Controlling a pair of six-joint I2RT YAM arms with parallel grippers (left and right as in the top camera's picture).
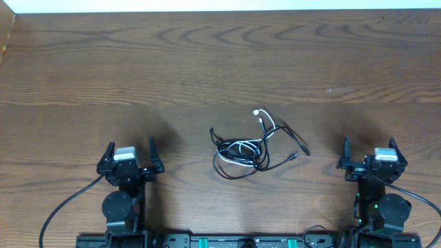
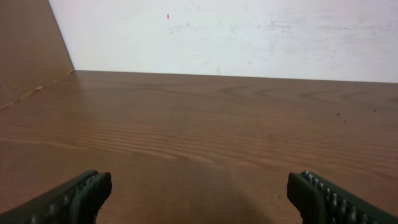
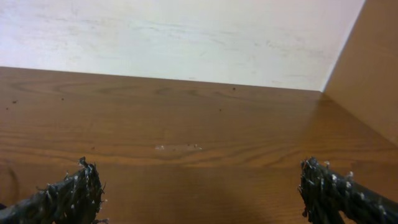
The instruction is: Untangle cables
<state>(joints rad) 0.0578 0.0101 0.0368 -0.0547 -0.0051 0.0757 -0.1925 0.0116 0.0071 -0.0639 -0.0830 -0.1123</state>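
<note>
The cables (image 1: 251, 148) lie in one tangled heap at the middle of the wooden table (image 1: 207, 62): thin black cords looped over a white cord whose small white plug (image 1: 257, 112) points to the far side. My left gripper (image 1: 131, 147) rests near the front edge, well to the left of the heap, open and holding nothing. My right gripper (image 1: 369, 144) sits open at the front right, the same distance from the heap. In both wrist views I see only bare table between the spread fingers (image 2: 81, 196) (image 3: 68, 196); the cables are out of those views.
A pale wall (image 2: 236, 37) stands along the far edge of the table. Brown side panels rise at the far left (image 2: 28, 50) and far right (image 3: 367, 62). Thick black arm cords (image 1: 62, 210) trail off the front edge by each base.
</note>
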